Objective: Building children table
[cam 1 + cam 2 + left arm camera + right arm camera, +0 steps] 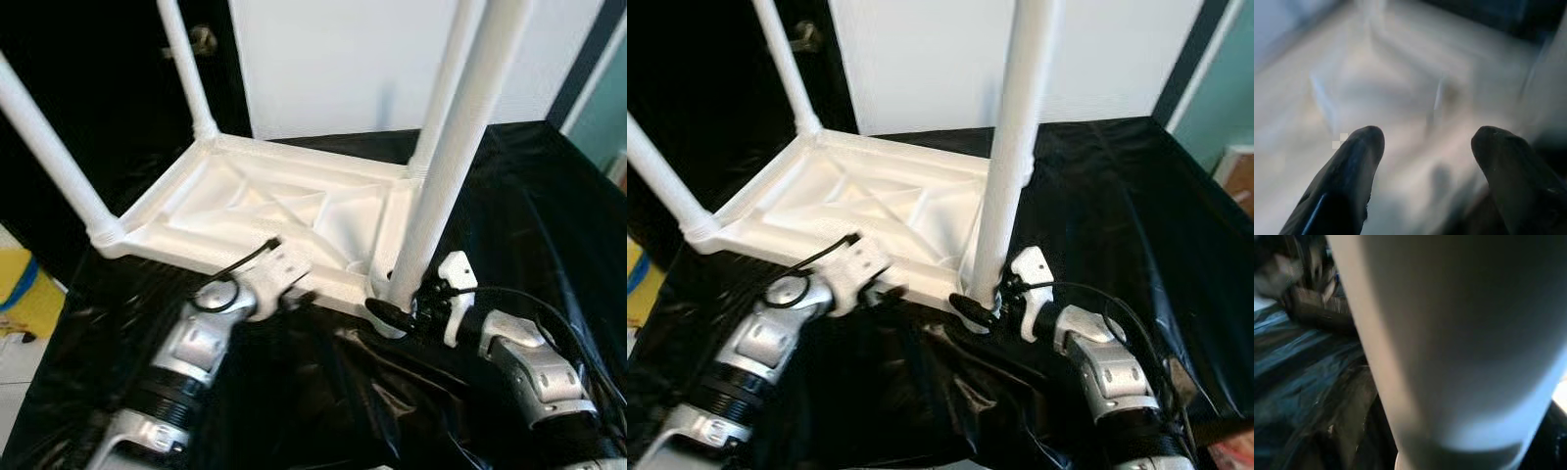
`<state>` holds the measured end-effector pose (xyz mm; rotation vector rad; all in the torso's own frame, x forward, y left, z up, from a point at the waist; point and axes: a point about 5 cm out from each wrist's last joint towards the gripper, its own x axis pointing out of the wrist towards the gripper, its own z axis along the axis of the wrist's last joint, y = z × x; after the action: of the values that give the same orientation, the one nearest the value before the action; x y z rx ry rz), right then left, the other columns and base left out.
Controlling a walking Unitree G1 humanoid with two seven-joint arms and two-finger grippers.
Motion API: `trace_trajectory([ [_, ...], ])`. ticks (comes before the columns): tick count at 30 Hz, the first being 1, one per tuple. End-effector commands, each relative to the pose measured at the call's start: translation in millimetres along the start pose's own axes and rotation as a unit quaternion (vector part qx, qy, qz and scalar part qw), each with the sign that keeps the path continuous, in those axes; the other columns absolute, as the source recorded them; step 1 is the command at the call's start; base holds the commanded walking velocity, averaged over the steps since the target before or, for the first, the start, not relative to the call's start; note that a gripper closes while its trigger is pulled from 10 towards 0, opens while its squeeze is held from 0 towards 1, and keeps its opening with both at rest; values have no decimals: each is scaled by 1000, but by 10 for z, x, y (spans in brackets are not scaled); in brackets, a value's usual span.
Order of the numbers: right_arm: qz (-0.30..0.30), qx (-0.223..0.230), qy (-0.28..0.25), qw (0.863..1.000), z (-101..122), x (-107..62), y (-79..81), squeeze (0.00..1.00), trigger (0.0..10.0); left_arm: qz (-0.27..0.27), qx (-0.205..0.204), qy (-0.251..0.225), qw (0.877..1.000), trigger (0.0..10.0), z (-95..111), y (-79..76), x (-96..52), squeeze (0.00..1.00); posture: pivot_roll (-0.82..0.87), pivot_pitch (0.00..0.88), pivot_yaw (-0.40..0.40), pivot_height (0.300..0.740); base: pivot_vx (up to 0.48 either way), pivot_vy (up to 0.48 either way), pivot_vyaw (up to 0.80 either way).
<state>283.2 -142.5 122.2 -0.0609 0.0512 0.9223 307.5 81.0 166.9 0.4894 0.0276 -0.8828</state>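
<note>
White plastic children table [284, 211], inverted on black sheeting [549, 215], legs upward. Nearest leg [441, 186] at 5 o'clock is clamped by right claw [397, 311], likely for seating. Left claw [1422, 161], spread open, is moving quickly at the frame's near edge.

Upturned table top [284, 211] at frame centre: white moulded plastic, smooth, faintly glossy. Legs [456, 157]: white plastic tubes. Covering sheet [549, 225]: black, glossy, crinkled film.
</note>
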Motion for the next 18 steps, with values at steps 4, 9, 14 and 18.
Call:
trace_trajectory([
  [4, 1, -8, 12, 1000, -52, 94, -8, 0, 10000, -24, -35, -42, 998, 10000, 83, -190, -44, 0, -8, 35, -18, 740, 0, 0, 0],
  [9, -4, -33, 8, 999, -6, 264, -90, 0, 10000, -43, -78, -85, 992, 10000, 216, -385, -52, 0, 15, 35, -32, 740, 0, 0, 0],
  [14, -12, -40, 14, 999, -8, 293, -175, 0, 4196, -57, -80, -76, 992, 10000, 184, -466, -93, 0, 26, 34, -36, 740, 0, 0, 0],
  [18, -32, -39, 22, 998, -40, 249, -294, 0, 0, -48, -74, -56, 995, 10000, 109, -468, -176, 0, 33, 31, -37, 740, 0, 0, 0],
])
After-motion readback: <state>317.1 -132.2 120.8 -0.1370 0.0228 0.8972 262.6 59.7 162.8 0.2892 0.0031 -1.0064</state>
